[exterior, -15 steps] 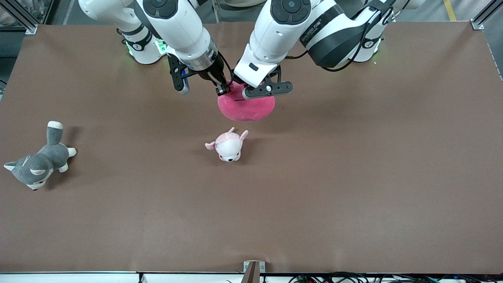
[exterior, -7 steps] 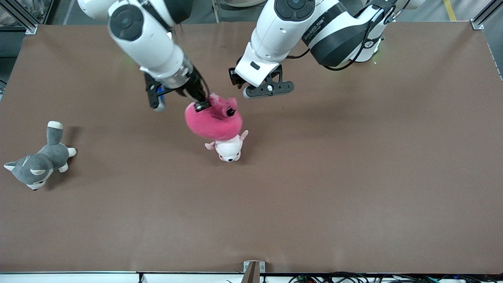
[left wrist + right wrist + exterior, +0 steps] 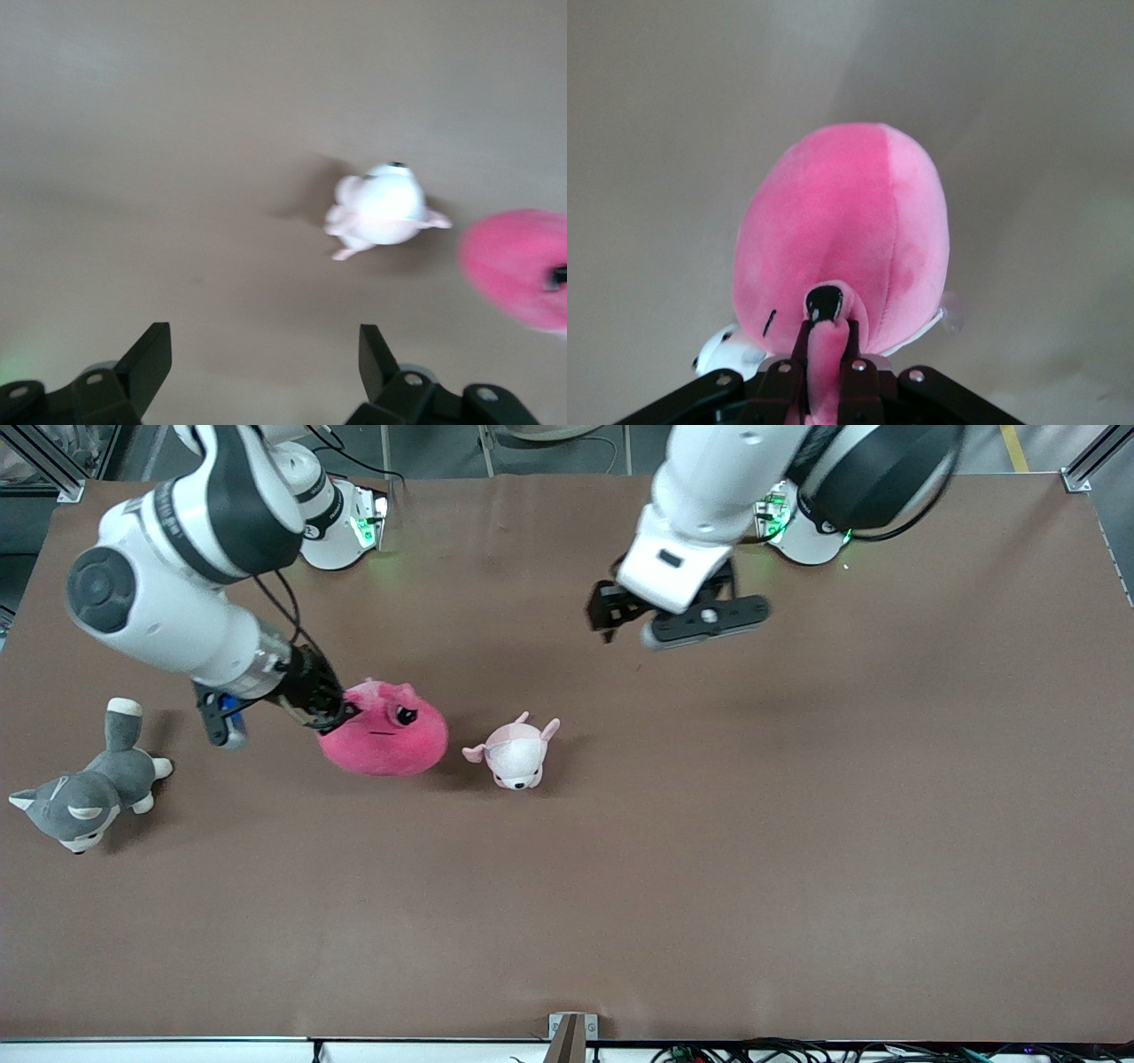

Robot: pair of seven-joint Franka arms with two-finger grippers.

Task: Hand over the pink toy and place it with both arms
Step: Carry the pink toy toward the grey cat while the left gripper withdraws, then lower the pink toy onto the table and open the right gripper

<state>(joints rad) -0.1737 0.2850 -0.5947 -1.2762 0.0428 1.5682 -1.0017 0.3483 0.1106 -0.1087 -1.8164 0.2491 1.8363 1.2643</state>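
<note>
Since half a second ago the right arm has swung toward its own end of the table, carrying the round hot-pink plush toy (image 3: pixel 385 729) away from above the small pale pink-and-white plush animal (image 3: pixel 513 754); the left arm has drawn back toward its base and risen.

In the front view the right gripper (image 3: pixel 330 713), black and two-fingered, is clenched on the hot-pink toy's upper edge. The toy is now beside the pale plush animal, toward the right arm's end of the table, with its black sleepy eyes turned up. It hangs well above the brown table (image 3: pixel 709 850). The grey-and-white plush dog (image 3: pixel 86 789) lies well apart from the pale plush animal, further toward the right arm's end of the table. The left gripper (image 3: pixel 620 613) hangs over bare table, toward the left arm's base from the pale plush animal, holding nothing.

In the left wrist view the left gripper's black fingers (image 3: pixel 149 361) stand wide apart and empty. Below them lie the pale plush animal (image 3: pixel 381 208) and, near it at the edge of the picture, part of the hot-pink toy (image 3: pixel 514 266).

In the right wrist view the right gripper (image 3: pixel 827 332) pinches a fold of the hot-pink toy (image 3: pixel 842 221), its fingers closed tight on the plush. A bit of the pale plush animal (image 3: pixel 722 348) peeks out from under the toy.
</note>
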